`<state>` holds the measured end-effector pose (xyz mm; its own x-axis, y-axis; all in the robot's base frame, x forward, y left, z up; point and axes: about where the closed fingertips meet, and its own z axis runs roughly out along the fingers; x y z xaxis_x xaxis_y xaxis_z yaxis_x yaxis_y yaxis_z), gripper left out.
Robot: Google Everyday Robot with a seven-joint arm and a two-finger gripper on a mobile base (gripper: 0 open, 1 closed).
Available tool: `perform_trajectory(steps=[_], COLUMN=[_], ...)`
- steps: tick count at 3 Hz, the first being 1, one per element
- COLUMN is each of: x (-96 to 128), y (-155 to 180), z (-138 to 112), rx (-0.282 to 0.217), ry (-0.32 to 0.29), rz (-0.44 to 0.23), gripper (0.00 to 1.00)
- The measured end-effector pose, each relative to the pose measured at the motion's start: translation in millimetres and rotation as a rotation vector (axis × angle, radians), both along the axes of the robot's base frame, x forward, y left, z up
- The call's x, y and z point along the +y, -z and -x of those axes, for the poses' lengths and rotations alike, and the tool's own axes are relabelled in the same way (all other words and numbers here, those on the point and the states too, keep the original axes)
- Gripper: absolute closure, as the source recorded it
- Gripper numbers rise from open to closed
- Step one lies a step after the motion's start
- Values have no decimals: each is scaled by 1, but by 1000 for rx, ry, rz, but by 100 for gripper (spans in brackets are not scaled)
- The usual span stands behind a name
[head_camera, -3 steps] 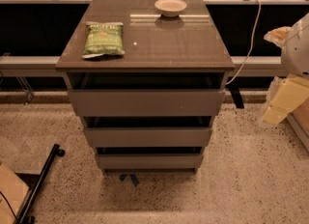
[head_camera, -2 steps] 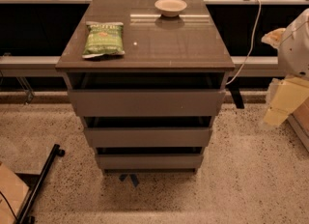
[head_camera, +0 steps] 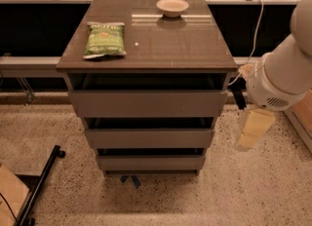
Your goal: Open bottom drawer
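Camera view, Operator: Which item served as the landmark, and where was the task's thing?

Technician: The cabinet (head_camera: 146, 49) served as the landmark. The bottom drawer (head_camera: 151, 162) was the lowest of the cabinet's three fronts, under the top drawer front (head_camera: 148, 104) and the middle drawer front (head_camera: 149, 138), just above the floor. It was judged not yet pulled out.

Operator: State the gripper position and condition.

Technician: The arm (head_camera: 280, 74) stood off the cabinet's right side. The gripper (head_camera: 253, 128) hung beside that side, apart from it, at about the level of the top drawer front. It was released. From the gripper, the bottom drawer lay lower and inward, toward the cabinet's centre. The drawer's long axis ran level across the cabinet's face. The coming move was judged to require a descent and a shift to the cabinet's front.

Operator: Describe the drawer.

Technician: Plain grey-brown, flat, handleless, and the narrowest and shortest front as seen. A dark gap ran along its upper edge, judged the only purchase. A green bag (head_camera: 104, 38) and a bowl (head_camera: 172, 7) lay on the cabinet's top.
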<state>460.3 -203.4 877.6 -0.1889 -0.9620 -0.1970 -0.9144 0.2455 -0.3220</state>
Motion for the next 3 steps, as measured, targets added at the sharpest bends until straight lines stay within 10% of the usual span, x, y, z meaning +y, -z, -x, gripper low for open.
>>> perform_trajectory(steps=[3], x=[16], y=[68], z=[-7], rx=[11], ry=[18], rz=[-4], gripper=[0])
